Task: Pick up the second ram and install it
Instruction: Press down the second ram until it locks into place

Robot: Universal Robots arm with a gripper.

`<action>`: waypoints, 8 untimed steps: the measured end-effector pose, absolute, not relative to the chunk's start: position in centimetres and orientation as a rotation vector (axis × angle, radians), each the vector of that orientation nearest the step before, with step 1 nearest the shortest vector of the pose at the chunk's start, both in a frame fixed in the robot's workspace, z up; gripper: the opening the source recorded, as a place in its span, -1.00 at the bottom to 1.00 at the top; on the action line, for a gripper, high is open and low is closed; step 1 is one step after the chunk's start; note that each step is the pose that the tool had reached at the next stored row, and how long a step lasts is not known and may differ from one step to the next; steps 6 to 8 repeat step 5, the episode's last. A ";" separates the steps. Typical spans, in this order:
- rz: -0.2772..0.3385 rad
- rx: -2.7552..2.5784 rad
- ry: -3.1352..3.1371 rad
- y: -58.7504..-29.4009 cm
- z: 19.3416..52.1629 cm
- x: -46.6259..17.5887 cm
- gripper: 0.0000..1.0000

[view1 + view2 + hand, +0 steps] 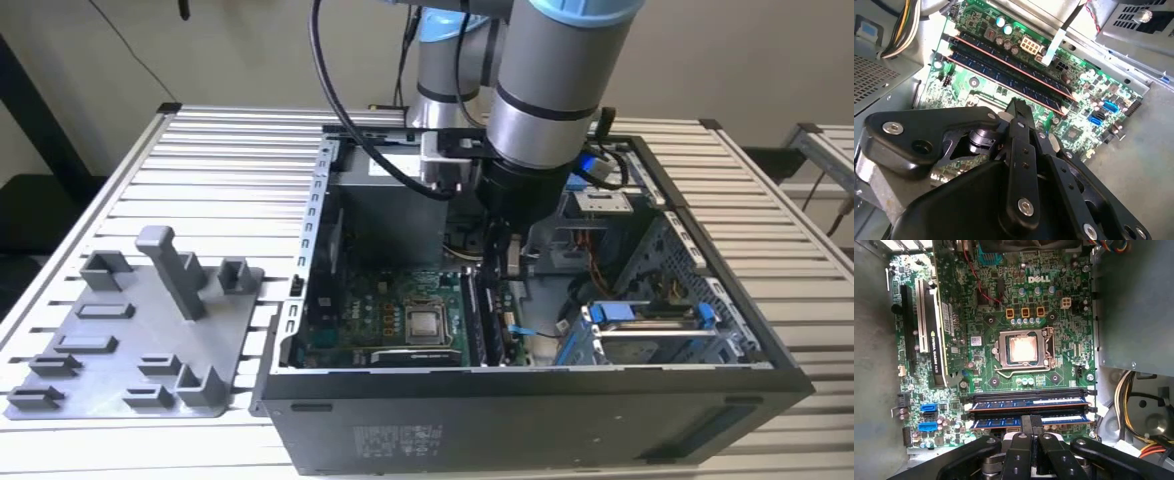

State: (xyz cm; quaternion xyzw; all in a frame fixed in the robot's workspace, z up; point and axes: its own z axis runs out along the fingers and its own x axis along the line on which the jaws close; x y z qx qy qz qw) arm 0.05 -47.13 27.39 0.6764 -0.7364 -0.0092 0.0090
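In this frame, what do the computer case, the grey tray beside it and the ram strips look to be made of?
Computer case: likely painted sheet metal, matt dark outside, bare grey panels within.
Grey tray: seemingly moulded or printed plastic, uniform matt grey.
Ram strips: dark circuit board carrying black chips, seated in motherboard slots; the end effector sits right over the nearer strip.

The exterior view looks down from above at the open computer case (534, 390); both wrist views look closely onto its motherboard (1004, 305)
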 end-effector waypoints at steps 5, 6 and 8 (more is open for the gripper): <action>-0.028 2.113 -2.300 -47.1 27.4 0.1 -0.79; -0.028 2.113 -2.300 -47.1 27.4 0.1 -0.79; -0.028 2.113 -2.300 -47.1 27.4 0.1 -0.79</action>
